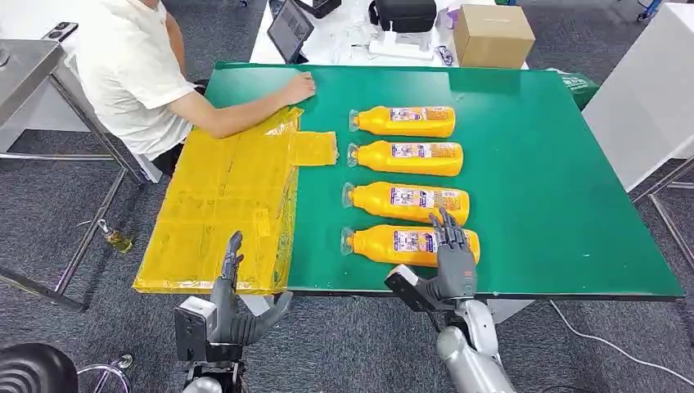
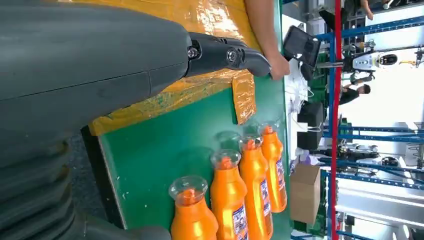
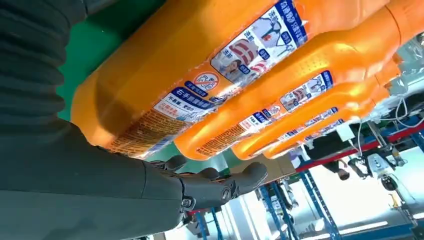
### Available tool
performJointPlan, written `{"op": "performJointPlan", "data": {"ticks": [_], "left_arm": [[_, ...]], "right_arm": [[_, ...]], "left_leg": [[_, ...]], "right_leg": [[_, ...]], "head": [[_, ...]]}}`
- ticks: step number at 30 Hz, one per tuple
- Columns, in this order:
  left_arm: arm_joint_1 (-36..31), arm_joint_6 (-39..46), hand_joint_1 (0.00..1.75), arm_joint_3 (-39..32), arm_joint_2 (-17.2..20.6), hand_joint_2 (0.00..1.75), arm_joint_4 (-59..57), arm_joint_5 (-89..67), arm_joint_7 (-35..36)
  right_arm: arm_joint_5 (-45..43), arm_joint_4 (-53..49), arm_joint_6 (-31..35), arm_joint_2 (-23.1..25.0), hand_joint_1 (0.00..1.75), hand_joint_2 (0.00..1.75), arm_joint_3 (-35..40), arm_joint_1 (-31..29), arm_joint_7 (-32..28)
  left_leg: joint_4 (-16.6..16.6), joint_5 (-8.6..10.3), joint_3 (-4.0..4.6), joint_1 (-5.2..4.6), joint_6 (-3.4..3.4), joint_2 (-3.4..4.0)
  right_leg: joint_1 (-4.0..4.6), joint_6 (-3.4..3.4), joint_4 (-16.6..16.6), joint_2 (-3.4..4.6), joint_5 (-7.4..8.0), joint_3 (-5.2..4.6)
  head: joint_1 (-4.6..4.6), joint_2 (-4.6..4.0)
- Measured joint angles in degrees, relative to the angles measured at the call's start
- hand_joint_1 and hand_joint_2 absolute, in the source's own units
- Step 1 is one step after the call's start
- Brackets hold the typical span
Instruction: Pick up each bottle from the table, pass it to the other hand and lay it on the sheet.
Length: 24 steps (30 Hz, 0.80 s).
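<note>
My right hand hangs over the base end of the nearest bottle, fingers spread and straight, holding nothing; in the right wrist view the fingers lie just beside the bottle's flank, and whether they touch it I cannot tell. For a sound grip I judge that the hand should settle across the wide body near the label, thumb on one flank and fingers on the other, closing evenly so the bottle does not roll on the green table. My left hand waits at the near edge of the yellow sheet, fingers apart and empty, placed to receive the handover. Four orange bottles lie on their sides in a row on the table, clear caps toward the sheet, none yet on it: the nearest, the second bottle, the third bottle and the far bottle. Each body is opaque orange, so the fill level cannot be read; all caps look seated. A person's hand rests on the table at the sheet's far corner, so the laying-down should keep to the near part of the sheet.
</note>
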<state>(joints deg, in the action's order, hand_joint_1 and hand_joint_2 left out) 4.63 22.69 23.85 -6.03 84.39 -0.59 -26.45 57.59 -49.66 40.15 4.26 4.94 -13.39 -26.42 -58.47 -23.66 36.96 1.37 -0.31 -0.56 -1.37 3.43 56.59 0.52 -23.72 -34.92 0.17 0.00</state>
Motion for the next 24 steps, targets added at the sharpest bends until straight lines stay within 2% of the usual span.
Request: {"op": "performJointPlan", "data": {"ticks": [5,10,16,24], "left_arm": [[0.01,-0.02,0.00,-0.02,-0.09,1.75,0.00,-0.17,0.18],[0.06,-0.57,0.00,-0.04,-0.28,1.75,0.00,-0.64,0.39],[0.08,-0.87,0.00,-0.11,-0.33,1.75,0.02,-1.86,0.59],[0.45,-1.44,0.00,-0.35,-0.74,1.75,0.15,-1.97,1.03]], "right_arm": [[0.00,0.50,-0.22,-1.01,0.00,1.75,2.23,-0.18,3.83],[0.07,0.98,-5.01,-3.85,0.00,1.75,6.36,-1.46,8.99],[7.47,1.18,-6.42,-7.21,0.00,1.75,10.71,-2.27,16.28],[7.56,1.18,-8.48,-10.03,0.00,1.75,12.76,-3.05,17.48]], "left_leg": [[0.00,0.00,0.00,0.00,0.00,0.00],[0.00,0.00,0.00,0.00,0.00,0.00],[-0.01,0.00,-0.08,0.00,0.00,-0.01],[-0.01,0.00,-0.16,-0.01,0.01,-0.04]], "right_leg": [[0.00,0.00,0.00,0.00,0.00,0.00],[0.00,0.00,0.00,0.00,0.00,0.01],[0.00,0.00,-0.01,0.00,0.00,0.06],[-0.01,0.00,-0.02,-0.02,0.00,0.18]], "head": [[-0.02,0.00],[0.00,0.00],[-0.04,0.00],[0.00,0.00]]}}
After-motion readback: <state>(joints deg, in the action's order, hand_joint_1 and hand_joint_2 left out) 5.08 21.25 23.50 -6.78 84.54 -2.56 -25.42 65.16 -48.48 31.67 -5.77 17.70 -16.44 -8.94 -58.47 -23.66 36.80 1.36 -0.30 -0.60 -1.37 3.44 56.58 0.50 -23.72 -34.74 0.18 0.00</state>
